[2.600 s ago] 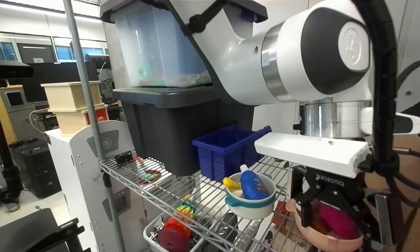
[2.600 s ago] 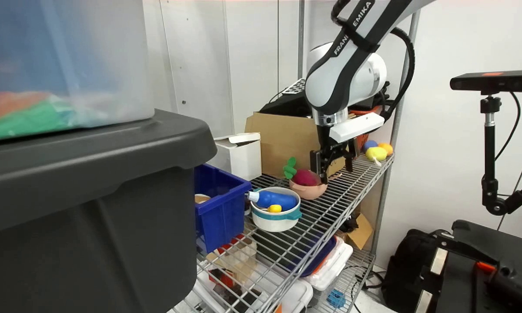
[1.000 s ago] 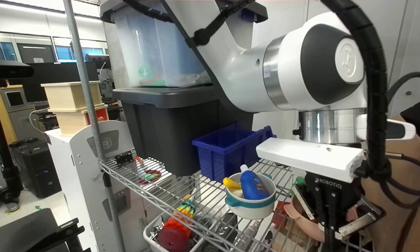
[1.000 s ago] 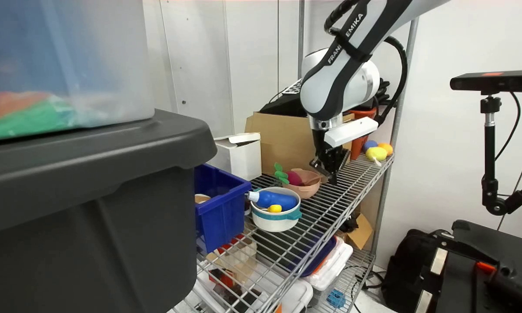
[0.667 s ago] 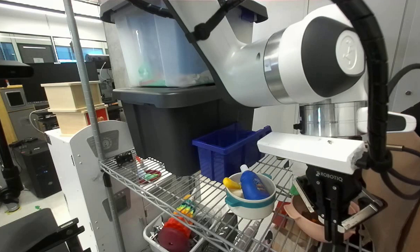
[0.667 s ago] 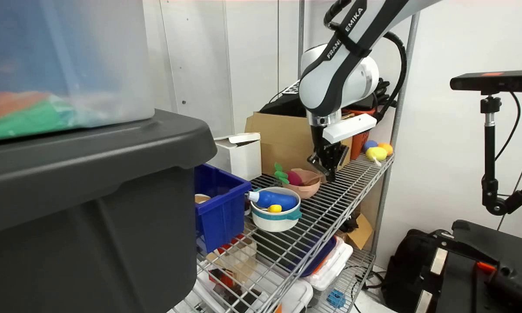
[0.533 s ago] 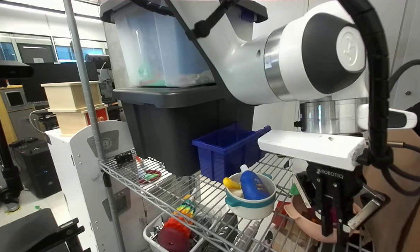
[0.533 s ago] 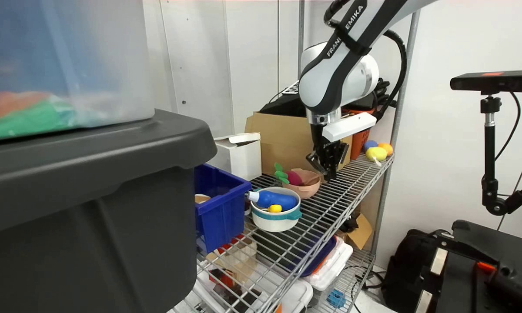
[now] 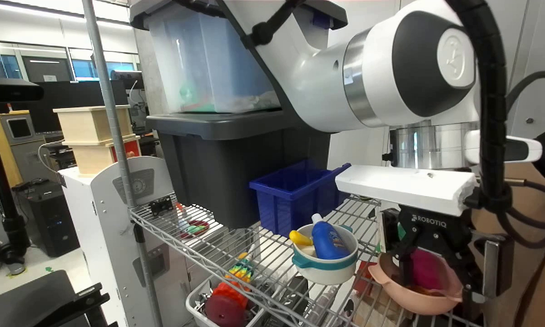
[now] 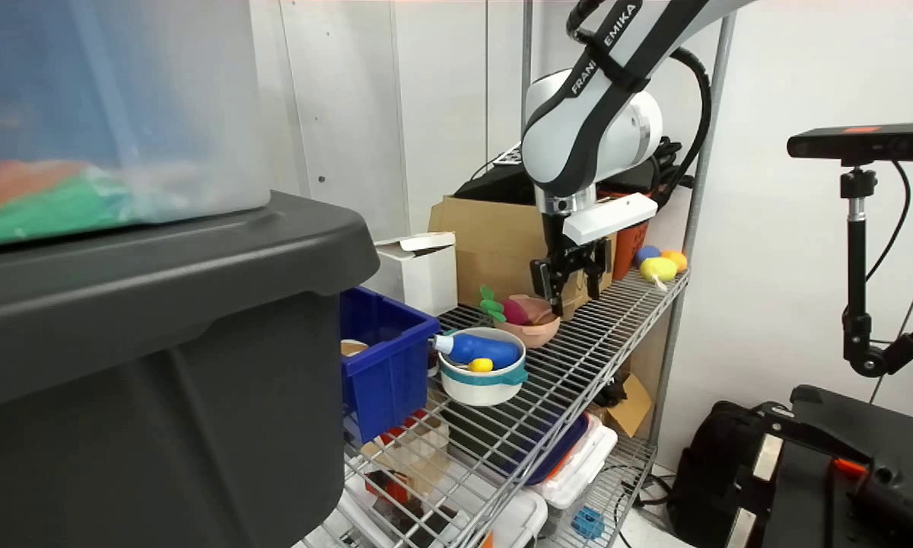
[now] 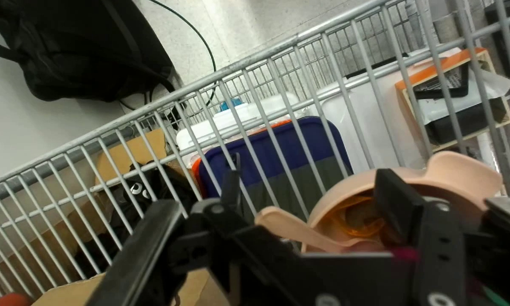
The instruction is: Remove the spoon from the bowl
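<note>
The spoon [image 11: 280,222] lies in the peach bowl [image 10: 532,336], its handle poking out over the rim. I see the gripper [image 10: 575,303] hanging at the bowl's edge, fingers spread apart, one over the bowl and the other outside the rim; whether either touches it I can't tell. A magenta toy vegetable [image 10: 514,312] shares the bowl, green leaves [image 10: 492,306] rising past the rim. Near the bowl stands a white-and-teal pot [image 10: 475,394] with a blue bottle [image 10: 479,348] in it.
</note>
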Robot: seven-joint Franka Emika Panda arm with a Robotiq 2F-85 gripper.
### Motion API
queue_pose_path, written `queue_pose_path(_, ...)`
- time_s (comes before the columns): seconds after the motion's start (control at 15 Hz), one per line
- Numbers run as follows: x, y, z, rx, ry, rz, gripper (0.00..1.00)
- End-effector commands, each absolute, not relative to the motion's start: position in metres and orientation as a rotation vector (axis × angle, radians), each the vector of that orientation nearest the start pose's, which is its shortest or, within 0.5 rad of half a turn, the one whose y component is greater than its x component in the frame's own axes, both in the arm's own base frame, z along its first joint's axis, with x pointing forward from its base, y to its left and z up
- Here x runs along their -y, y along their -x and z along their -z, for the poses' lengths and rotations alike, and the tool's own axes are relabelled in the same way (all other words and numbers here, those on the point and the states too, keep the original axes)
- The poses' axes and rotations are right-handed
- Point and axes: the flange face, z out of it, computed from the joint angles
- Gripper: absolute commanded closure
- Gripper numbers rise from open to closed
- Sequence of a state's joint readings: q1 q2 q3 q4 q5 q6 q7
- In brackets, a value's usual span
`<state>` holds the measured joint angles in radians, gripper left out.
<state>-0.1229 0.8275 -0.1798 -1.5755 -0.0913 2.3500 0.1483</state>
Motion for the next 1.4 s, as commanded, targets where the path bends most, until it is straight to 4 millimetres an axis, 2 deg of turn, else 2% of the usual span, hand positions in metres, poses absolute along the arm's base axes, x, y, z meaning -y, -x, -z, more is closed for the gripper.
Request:
queue_pose_path(0.0, 0.192, -0.665, -0.17, -0.529, 3.273, -0.091, 0.0)
queue_pose_path(0.33, 0.192, -0.668, -0.17, -0.532, 3.272, -0.093, 0.0)
queue_pose_path(1.0, 0.19, -0.679, -0.152, -0.577, 3.295, -0.091, 0.0)
queue_pose_path(1.2, 0.18, -0.696, -0.17, -0.555, 3.301, -0.042, 0.0)
queue_pose_path(1.33, 0.17, -0.705, -0.185, -0.469, 3.311, -0.022, 0.0)
